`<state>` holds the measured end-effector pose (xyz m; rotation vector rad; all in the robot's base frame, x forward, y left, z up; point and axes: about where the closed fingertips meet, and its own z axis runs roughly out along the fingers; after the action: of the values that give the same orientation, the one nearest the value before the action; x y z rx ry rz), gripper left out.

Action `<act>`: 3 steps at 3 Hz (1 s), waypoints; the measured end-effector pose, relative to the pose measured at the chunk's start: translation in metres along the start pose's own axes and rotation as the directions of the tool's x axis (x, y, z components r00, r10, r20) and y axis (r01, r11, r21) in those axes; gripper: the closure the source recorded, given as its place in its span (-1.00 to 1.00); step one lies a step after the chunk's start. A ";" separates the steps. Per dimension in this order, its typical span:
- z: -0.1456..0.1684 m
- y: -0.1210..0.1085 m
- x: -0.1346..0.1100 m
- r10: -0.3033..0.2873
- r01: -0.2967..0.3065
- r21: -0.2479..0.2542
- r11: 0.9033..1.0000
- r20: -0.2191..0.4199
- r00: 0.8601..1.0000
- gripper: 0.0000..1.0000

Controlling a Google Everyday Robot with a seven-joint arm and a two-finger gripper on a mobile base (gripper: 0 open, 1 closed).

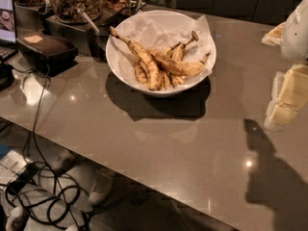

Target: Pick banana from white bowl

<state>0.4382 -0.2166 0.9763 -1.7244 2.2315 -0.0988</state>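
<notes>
- Under the near edge of the counter (168, 143), cables (43, 196) trail out of sight.
- Rightward, the gripper (288, 97) hangs above the counter, cut off by the frame; wide or narrow, I cannot tell.
- Farther back, the banana (185, 69) lies in the white bowl (126, 78), half hiding other bananas (144, 61).

Counter (168, 143): smooth, glossy, reflects light spots. White bowl (117, 66): smooth, slight sheen. Liner (159, 28): crinkled white paper. Banana (180, 67): matt, mottled skin. Gripper (285, 102), right edge over the counter: pale plastic look.
</notes>
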 end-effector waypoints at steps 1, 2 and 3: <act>0.000 0.000 0.000 0.000 0.000 0.000 1.000 0.000 1.000 -1.00; -0.001 -0.006 -0.006 0.022 -0.022 -0.019 1.000 -0.006 1.000 -1.00; 0.005 -0.021 -0.019 0.030 -0.032 -0.069 0.997 -0.025 0.999 -1.00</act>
<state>0.4632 -0.2030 0.9805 -1.7317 2.3036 -0.0346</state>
